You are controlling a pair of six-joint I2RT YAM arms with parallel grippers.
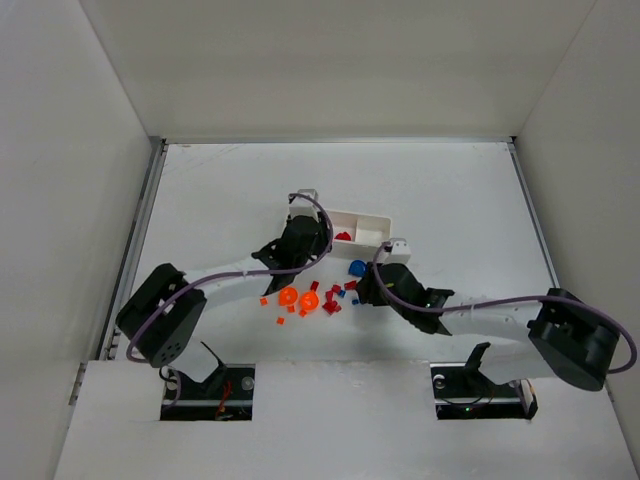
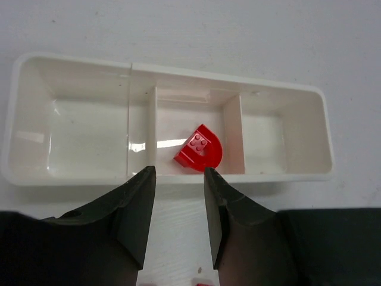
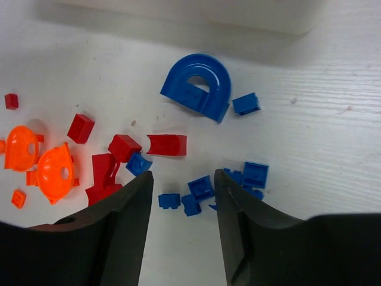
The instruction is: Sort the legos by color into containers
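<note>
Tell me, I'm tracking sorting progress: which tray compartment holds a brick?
The middle compartment, alone holding a red arched brick; those either side hold nothing.

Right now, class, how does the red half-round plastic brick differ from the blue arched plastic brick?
The red half-round brick lies in the white plastic tray's middle compartment; the blue arched brick lies on the table. The red one shows studs; the blue one shows none. Both are curved.

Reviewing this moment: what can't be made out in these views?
Top view: left end of the tray, hidden under the left arm; bricks too small to count.
Right wrist view: tray cut off by the top edge, contents unseen.
Left wrist view: bricks cut off at the bottom edge, below the left tool.
</note>
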